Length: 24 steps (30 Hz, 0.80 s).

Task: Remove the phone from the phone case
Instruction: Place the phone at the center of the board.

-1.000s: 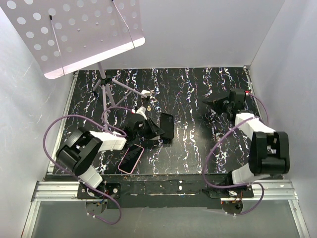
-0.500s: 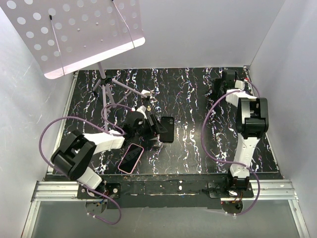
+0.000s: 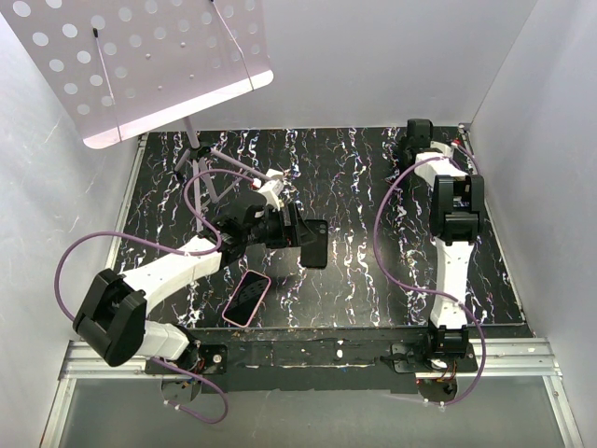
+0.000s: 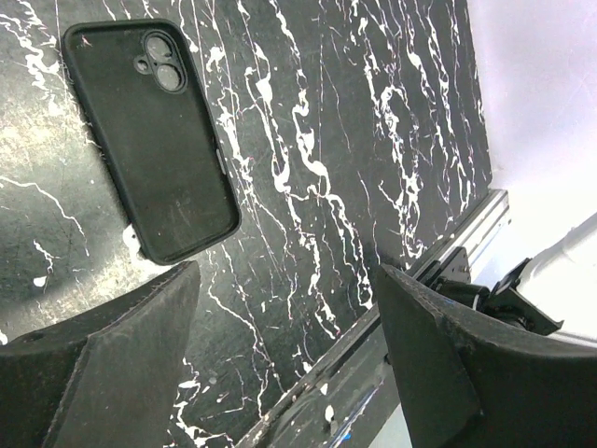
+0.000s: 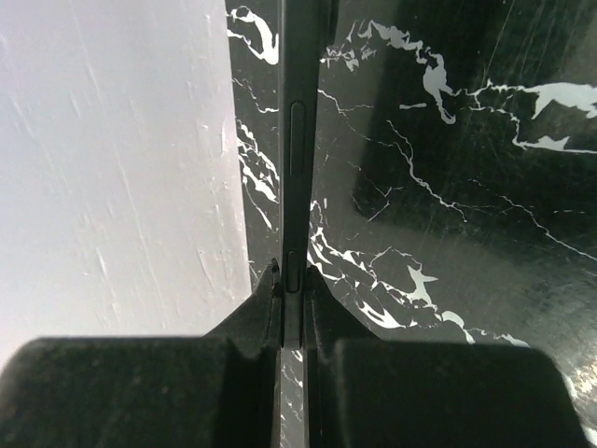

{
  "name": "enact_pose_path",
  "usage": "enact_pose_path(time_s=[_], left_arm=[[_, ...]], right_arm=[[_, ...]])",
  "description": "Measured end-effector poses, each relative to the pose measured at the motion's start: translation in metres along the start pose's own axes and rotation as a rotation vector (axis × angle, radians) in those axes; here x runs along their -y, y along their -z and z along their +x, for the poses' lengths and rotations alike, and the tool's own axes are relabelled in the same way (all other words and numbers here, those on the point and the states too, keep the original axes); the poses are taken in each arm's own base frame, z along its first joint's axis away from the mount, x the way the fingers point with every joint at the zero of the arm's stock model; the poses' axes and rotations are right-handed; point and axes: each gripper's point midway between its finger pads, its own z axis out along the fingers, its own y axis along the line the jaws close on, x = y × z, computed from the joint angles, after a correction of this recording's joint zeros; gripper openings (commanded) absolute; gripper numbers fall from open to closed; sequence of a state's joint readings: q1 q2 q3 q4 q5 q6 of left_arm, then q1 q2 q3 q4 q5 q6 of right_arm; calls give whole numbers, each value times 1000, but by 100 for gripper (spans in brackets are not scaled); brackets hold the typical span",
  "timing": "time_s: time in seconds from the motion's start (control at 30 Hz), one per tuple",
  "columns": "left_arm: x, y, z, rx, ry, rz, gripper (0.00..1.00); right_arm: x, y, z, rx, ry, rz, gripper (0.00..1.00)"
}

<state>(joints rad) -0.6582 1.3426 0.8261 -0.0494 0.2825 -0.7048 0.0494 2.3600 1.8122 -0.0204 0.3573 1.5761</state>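
Note:
The black phone case (image 4: pixel 149 140) lies flat on the marbled table, camera cut-outs toward the far end; from above the black phone case (image 3: pixel 314 245) sits mid-table. My left gripper (image 4: pixel 289 345) stands open just short of it, touching nothing, and shows in the top view as the left gripper (image 3: pixel 287 227). My right gripper (image 5: pixel 293 285) is shut on the phone (image 5: pixel 298 140), a thin dark slab seen edge-on with its side buttons showing. The right gripper (image 3: pixel 415 140) is stretched to the far right corner, close to the white wall.
A second phone in a pink case (image 3: pixel 247 297) lies near the front edge, left of centre. A perforated music stand (image 3: pixel 140 65) overhangs the far left, its tripod legs (image 3: pixel 201 173) on the table. White walls enclose three sides; a metal rail (image 3: pixel 308 359) runs along the front.
My left gripper has opened and let go of the black case, which now lies flat. The right arm has swung to the far right corner with the phone in its grip.

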Motion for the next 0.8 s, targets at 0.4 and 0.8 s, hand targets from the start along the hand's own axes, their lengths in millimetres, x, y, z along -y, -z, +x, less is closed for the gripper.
enact_pose_path(time_s=[0.4, 0.8], left_arm=[[1, 3, 5, -40, -26, -2, 73], [3, 10, 0, -19, -59, -3, 82]], right_arm=[[16, -13, 12, -31, 16, 50, 35], [20, 0, 10, -134, 172, 68, 86]])
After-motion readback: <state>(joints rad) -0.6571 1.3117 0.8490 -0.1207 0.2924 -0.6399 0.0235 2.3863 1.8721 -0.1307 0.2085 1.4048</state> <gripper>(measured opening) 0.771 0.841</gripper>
